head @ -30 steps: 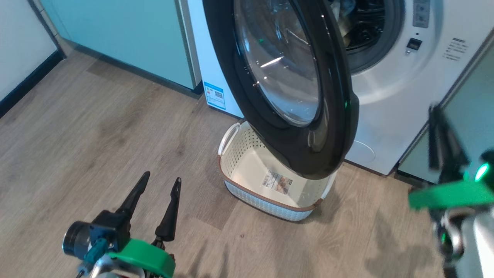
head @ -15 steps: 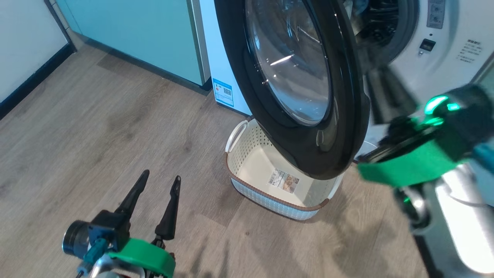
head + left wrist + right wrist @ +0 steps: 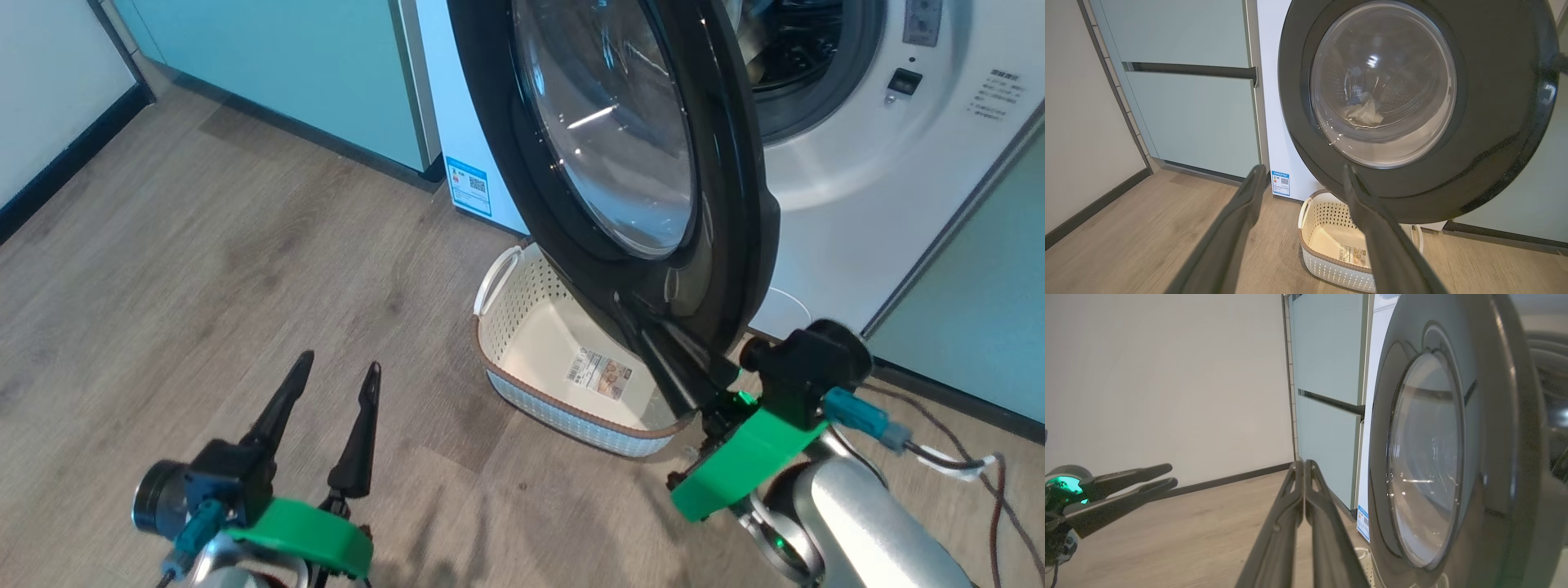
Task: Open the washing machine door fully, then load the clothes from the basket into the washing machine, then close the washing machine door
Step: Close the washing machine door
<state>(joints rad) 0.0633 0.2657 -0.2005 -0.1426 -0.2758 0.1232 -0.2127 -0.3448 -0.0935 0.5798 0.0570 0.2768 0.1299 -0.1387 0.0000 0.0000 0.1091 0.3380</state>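
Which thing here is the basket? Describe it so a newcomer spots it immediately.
Find the white washing machine between pale green cabinets. On the floor beneath its open black door sits the basket. Nothing else nearby is cream, perforated, brown-rimmed and white-handled.

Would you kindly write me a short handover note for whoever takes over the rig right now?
Left gripper: open, empty, hovering over the floor, left of the basket.
Right gripper: shut, holding nothing, fingers beside the washing machine door at its lower rim; contact unclear.
Basket: empty, on the floor under the door.
Clothes: inside the washing machine, seen through the door glass.
Done: door opened, clothes loaded.
Left: close the door.
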